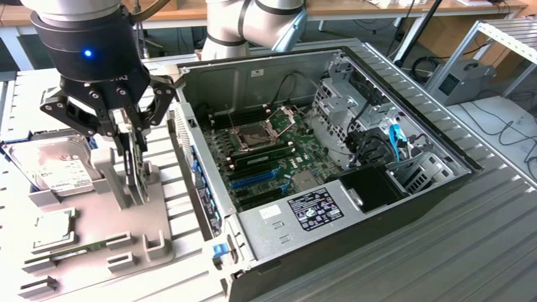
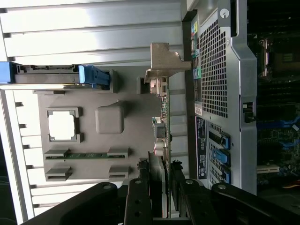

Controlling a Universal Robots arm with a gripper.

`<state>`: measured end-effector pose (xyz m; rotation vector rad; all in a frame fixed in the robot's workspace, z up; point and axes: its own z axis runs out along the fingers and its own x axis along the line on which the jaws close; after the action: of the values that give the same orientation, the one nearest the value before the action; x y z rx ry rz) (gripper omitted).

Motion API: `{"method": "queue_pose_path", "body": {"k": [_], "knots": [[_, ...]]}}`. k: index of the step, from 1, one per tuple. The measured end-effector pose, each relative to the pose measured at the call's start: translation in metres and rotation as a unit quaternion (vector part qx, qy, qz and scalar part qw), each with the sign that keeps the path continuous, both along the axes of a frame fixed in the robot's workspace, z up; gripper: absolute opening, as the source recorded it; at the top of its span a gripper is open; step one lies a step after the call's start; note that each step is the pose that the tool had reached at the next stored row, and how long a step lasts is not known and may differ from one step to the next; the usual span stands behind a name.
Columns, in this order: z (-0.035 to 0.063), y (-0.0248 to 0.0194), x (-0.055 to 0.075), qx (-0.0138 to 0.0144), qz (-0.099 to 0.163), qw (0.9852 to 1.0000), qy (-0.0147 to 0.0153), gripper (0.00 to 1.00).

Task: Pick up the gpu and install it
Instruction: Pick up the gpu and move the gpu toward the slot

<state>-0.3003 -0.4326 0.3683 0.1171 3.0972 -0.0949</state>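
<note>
My tool [image 1: 130, 162] is closed on the thin flat dark gpu card with grey metal end bracket [image 2: 161, 126], one finger against each face. The card stands upright on edge in a slot of the light grey plastic parts holder [image 1: 160, 242], on the ribbed metal bench [image 1: 470, 245], just beside the open black computer case [image 1: 394, 217]. A silver hard drive with white label [image 1: 55, 167] sits in the same holder.
</note>
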Motion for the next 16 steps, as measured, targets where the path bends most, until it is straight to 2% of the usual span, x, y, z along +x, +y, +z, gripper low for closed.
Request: {"method": "queue_pose_path", "body": {"k": [16], "knots": [[0.0064, 0.0002, 0.0, -0.0001, 0.0, 1.0, 0.0, 0.29]]}}
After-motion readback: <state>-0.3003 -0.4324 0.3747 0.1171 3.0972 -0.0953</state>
